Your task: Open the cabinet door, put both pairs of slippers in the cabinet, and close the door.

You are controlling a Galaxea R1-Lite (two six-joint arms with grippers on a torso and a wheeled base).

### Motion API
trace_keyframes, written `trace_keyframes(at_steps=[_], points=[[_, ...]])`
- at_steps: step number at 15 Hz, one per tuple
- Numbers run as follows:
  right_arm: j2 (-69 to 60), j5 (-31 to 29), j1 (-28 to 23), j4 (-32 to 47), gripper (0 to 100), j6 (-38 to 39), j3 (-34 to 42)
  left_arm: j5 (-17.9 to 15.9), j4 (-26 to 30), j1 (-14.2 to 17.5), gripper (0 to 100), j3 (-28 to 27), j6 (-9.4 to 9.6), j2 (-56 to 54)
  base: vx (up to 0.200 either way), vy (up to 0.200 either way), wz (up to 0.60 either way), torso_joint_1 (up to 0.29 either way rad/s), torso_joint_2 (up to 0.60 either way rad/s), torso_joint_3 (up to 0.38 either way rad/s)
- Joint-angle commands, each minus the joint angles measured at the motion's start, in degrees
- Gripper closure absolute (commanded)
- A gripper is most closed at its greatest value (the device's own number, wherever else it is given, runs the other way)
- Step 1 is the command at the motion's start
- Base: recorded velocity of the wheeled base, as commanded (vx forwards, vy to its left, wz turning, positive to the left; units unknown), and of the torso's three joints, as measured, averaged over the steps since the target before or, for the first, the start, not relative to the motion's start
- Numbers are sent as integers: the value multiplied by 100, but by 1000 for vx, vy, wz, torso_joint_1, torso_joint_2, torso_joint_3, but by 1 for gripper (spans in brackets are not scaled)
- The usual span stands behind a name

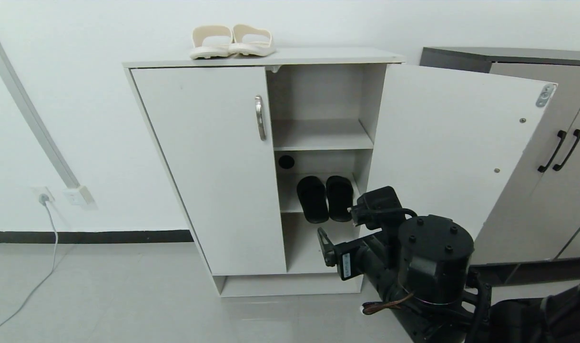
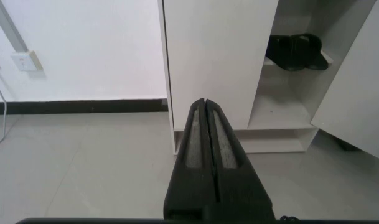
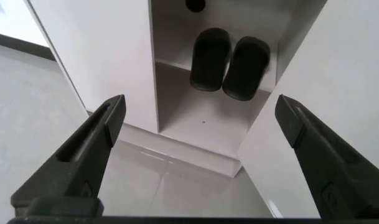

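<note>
In front of the open cabinet (image 1: 208, 166), my right gripper (image 1: 340, 228) held low, jaws spread wide, empty, black slippers (image 1: 325, 197) at twelve o'clock beyond it, my left gripper (image 2: 205, 104) closed.

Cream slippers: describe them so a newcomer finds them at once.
Find the white cabinet with its right door swung open. The cream slippers sit side by side on its top, above the closed left door. The black slippers lie inside, on a shelf.

Beige slipper pair (image 1: 232, 42), black slipper pair (image 1: 325, 198), white cabinet (image 1: 208, 166), grey cabinet (image 1: 528, 224): one each.
</note>
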Motion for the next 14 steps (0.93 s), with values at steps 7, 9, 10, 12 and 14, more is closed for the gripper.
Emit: trace_keyframes(at_steps=[7,9,10,12,14], points=[[102,-1,0,-7,0,2,18,-11,0,0,100,0,-18,7,0,0,0,1,0,19],[94,-1,0,-7,0,2,18,-11,0,9,100,0,-18,7,0,0,0,0,0,0],[94,-1,0,-7,0,2,18,-11,0,0,100,0,-18,7,0,200,0,-2,2,2],[94,-1,0,-7,0,2,18,-11,0,0,100,0,-18,7,0,200,0,-2,5,5],[94,-1,0,-7,0,2,18,-11,0,0,100,0,-18,7,0,200,0,0,0,7]])
